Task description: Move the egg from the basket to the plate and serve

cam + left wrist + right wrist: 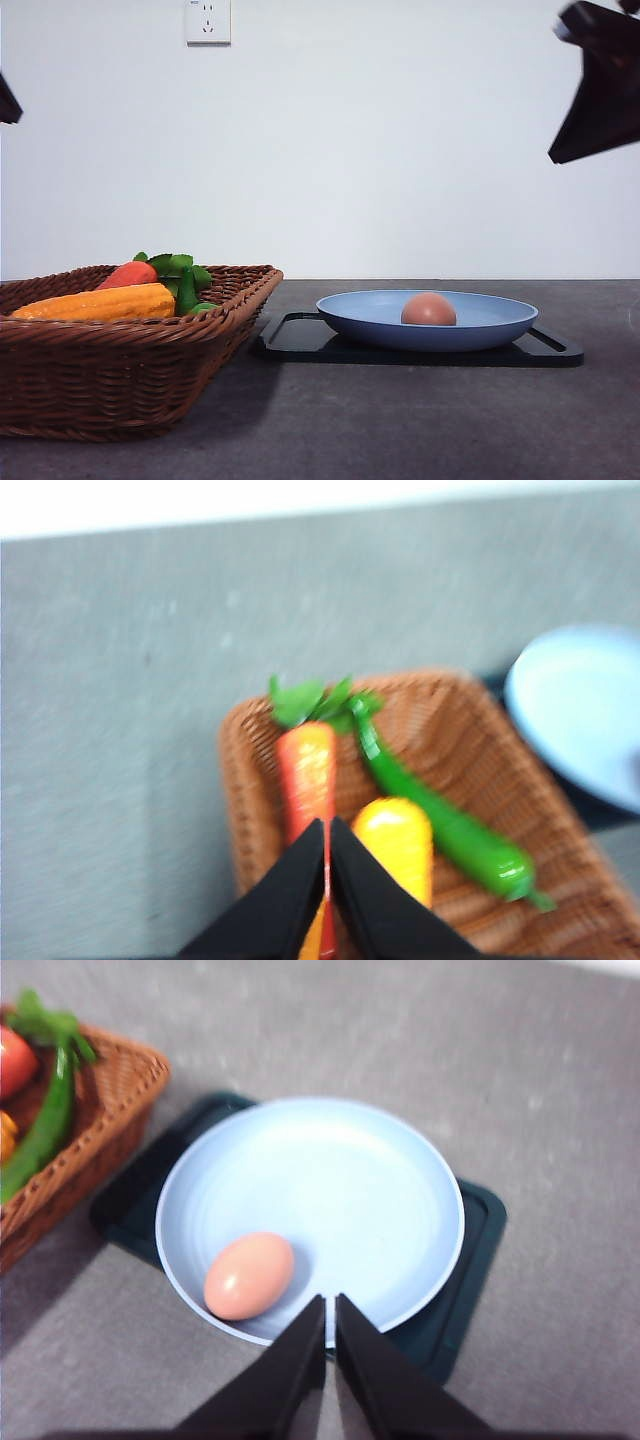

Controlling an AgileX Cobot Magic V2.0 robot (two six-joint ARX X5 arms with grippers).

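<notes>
The brownish-pink egg [428,309] [249,1276] lies in the light blue plate [480,325] [330,1190], near its rim. The plate rests on a black tray [300,338] [470,1260]. To the left stands the brown wicker basket [120,375] [440,740] [110,1100]. High above the plate, my right gripper [329,1305] is shut with nothing in it; the right arm [600,85] shows at the front view's top right. My left gripper [327,828] hangs shut and empty above the basket.
In the basket lie a carrot with green leaves [130,273] [308,770], a yellow corn cob [100,303] [395,845] and a green pepper [450,830] [45,1125]. Grey tabletop [420,420] surrounds everything. A white wall with a socket [208,21] stands behind.
</notes>
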